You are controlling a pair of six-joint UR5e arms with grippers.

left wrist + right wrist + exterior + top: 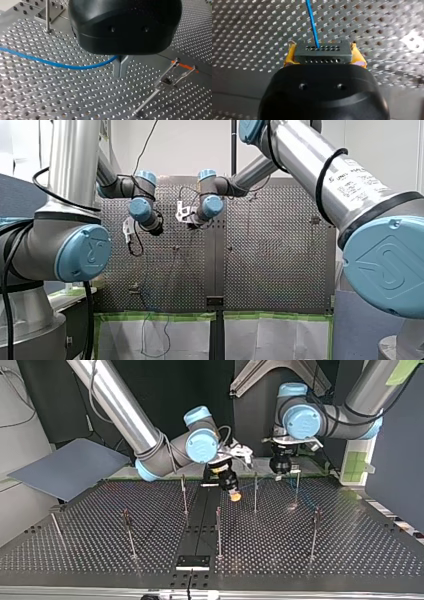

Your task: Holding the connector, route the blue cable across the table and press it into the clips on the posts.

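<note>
"Two grips: holding what?"
"My right gripper (323, 56) clamps the dark perforated connector block (323, 50); my left gripper (121, 67), closed tight, pinches the thin blue cable (62, 65) over the perforated metal table (50, 95)."
"Hazard?"
"Excess tension could slip it."

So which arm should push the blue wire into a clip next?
Probably left: my left gripper is shut on the thin blue cable beside a metal post with an orange-tipped clip. My right gripper, yellow-padded, is busy holding the dark grey perforated connector.
</note>
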